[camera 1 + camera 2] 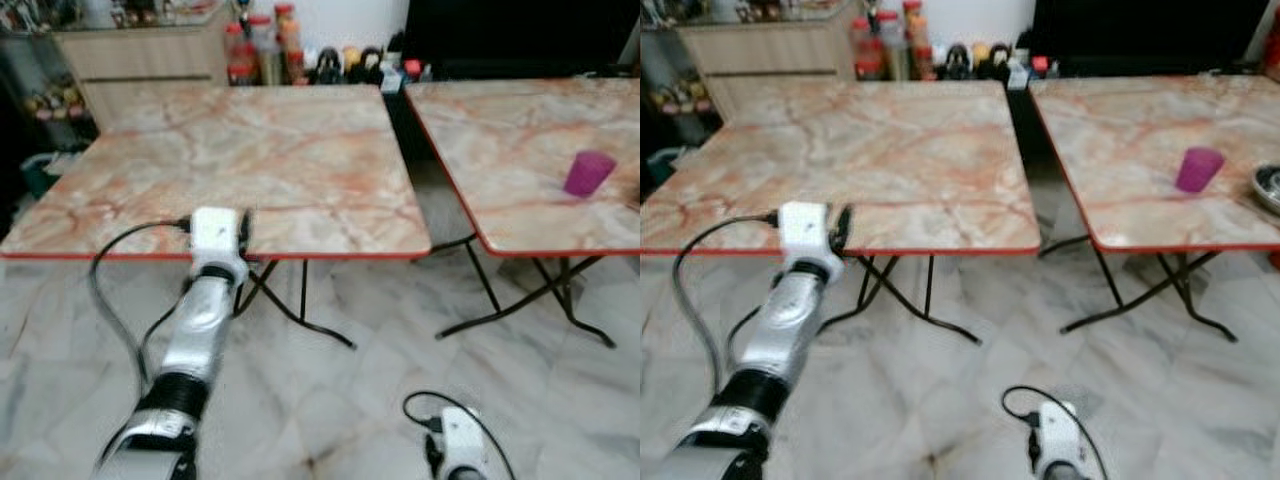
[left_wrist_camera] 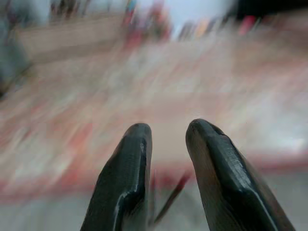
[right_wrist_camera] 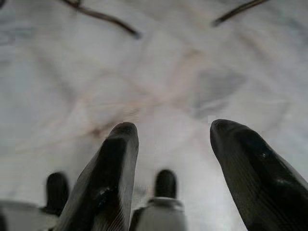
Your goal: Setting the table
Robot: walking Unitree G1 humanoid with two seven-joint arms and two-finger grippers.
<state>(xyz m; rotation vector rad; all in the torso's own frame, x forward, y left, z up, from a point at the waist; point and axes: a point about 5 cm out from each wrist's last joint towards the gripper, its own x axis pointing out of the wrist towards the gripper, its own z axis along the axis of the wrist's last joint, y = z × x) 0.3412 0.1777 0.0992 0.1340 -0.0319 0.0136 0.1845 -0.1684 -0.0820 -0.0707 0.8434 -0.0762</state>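
The purple plastic cup (image 1: 588,172) is seen upright on the right-hand marble-patterned, red-edged desk (image 1: 500,150), well apart from the left end effector (image 2: 166,159), held empty and slightly parted, while the right end effector (image 3: 171,159), wider apart and empty, is hung over the floor.

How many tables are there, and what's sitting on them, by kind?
Tables: 2 (left one, right one)
Purple cups: 1
Metal bowls: 1, cut off at the frame edge
Total: 4
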